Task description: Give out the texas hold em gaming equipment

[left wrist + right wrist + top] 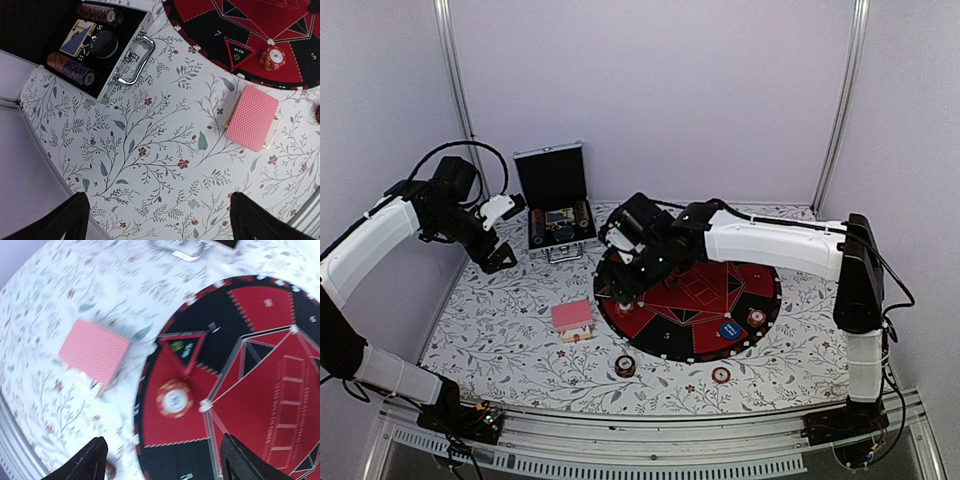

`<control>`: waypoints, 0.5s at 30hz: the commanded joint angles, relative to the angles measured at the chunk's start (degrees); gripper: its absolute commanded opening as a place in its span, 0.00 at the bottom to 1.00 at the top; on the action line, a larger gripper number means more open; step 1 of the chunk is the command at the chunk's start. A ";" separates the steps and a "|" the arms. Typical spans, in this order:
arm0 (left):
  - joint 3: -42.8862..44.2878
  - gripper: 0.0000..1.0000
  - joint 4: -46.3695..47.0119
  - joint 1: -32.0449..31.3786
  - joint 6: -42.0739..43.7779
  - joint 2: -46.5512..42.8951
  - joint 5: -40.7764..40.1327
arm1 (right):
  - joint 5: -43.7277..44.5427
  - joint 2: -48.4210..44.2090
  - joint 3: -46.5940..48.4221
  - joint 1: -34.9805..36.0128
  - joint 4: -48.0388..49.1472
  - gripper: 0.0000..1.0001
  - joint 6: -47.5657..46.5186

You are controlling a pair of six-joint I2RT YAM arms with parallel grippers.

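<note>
Your case (555,190) stands open at the far left of the table (500,340), lid up. Inside lie two rolls of chips (70,67), with a small printed pack (77,37) and a dark disc (103,43) between them. Your right arm reaches across to the left edge of the round mat (760,290). The right gripper (620,292) points down, spread wide and empty, and a red-and-white chip (174,399) lies flat on the mat below it. Your left gripper (500,257) hangs near the case, also wide and holding nothing. The pink cards (572,316) sit on the table just left of the mat. A blue button (728,330) rests on the mat's near right. The right wrist view is blurred. Something pale pokes out beneath the cards, and you can't tell what it is.
</note>
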 commanded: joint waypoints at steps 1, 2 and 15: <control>1.87 1.00 -0.86 -0.21 -0.65 -0.71 1.55 | -3.12 -3.70 -6.19 6.30 -1.65 0.83 3.72; 1.89 1.00 -0.96 -0.19 -0.80 -0.79 1.74 | -3.25 -3.93 -7.04 7.91 -2.20 0.85 4.05; -1.29 1.00 -1.11 -0.43 -3.42 -2.17 3.16 | -5.35 -0.50 -11.90 13.88 -2.29 0.84 5.48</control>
